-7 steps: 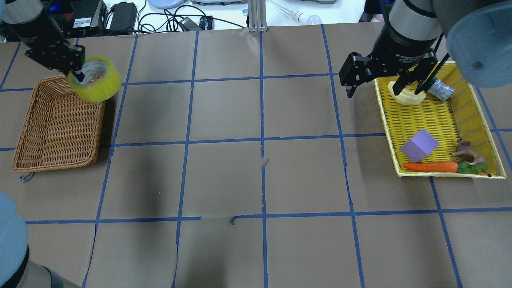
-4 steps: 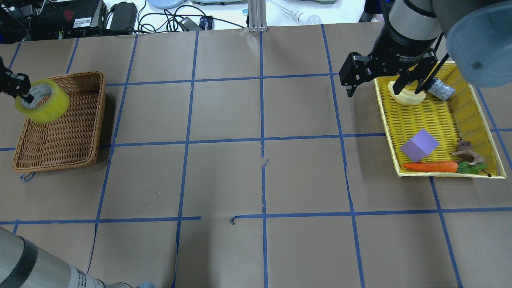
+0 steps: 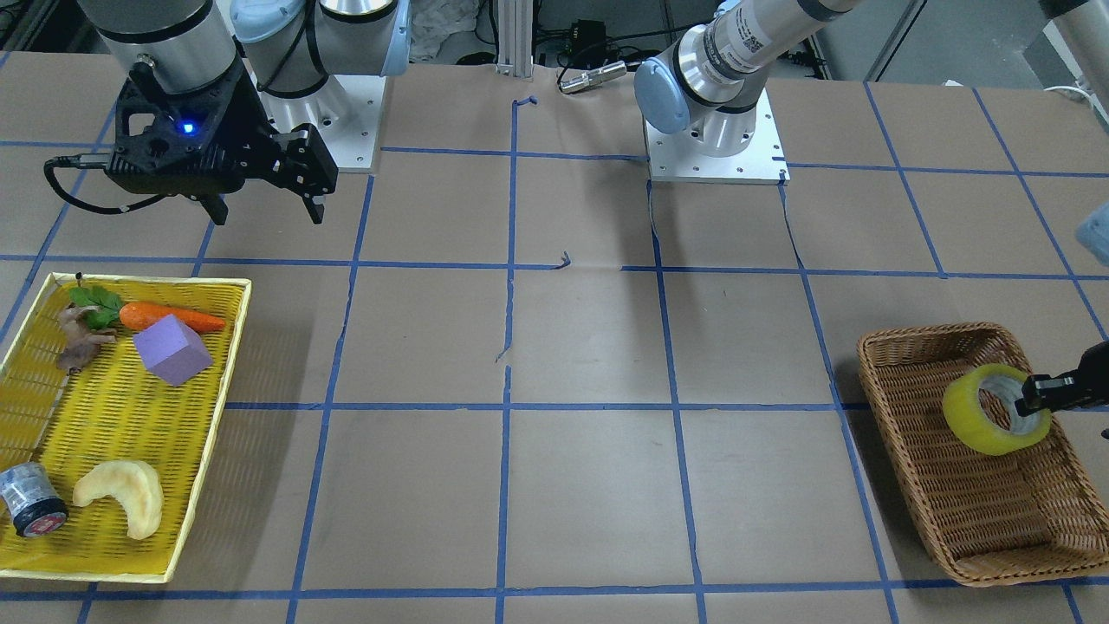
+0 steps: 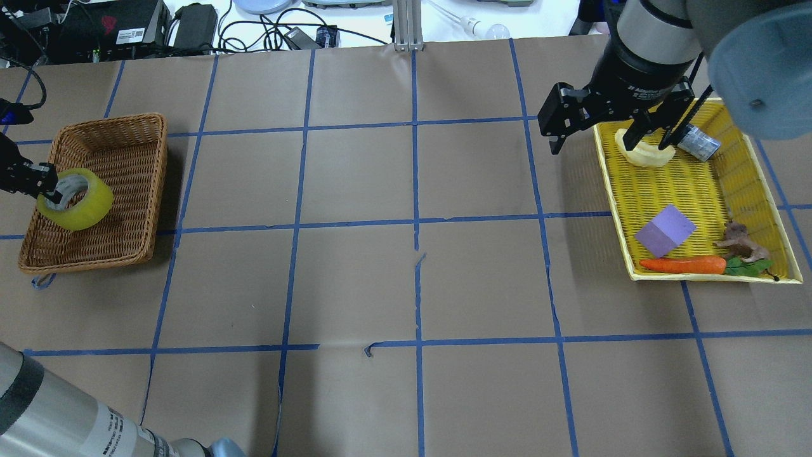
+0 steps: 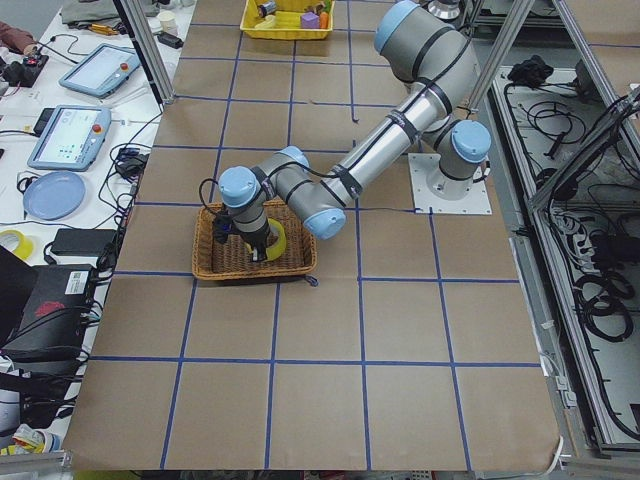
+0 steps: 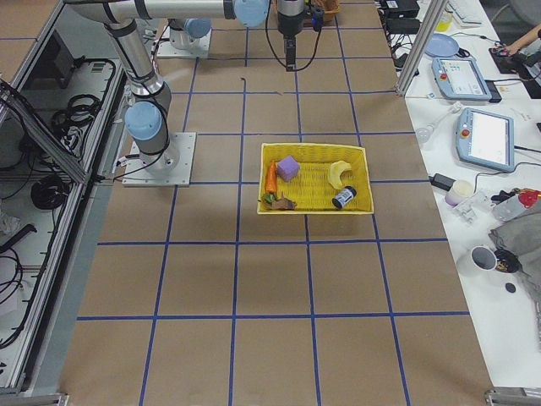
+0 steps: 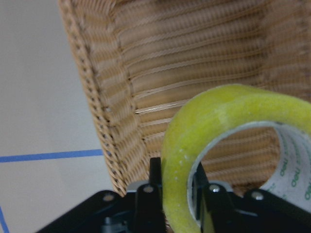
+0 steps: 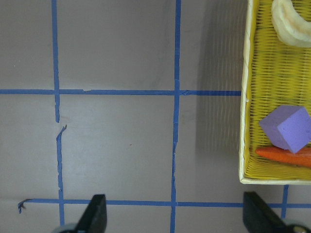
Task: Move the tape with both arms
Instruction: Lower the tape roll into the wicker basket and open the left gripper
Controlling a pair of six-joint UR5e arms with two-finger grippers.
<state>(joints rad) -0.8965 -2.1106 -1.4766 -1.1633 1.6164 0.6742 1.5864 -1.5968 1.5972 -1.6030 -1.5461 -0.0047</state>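
Holding tape (image 4: 89,204) low over wicker basket (image 4: 157,178); left gripper (image 4: 52,188) clamped on its wall, right gripper (image 3: 266,206) spread, empty. My worry: released tilted, the roll could catch the near rim.

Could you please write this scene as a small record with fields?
tape: yellow roll, tilted, over the wicker basket; floor contact unclear
left gripper: shut on the tape's wall
right gripper: open, empty, raised near the yellow tray
yellow tray contents: purple cube, carrot, pale crescent, small cylinder, brown figure
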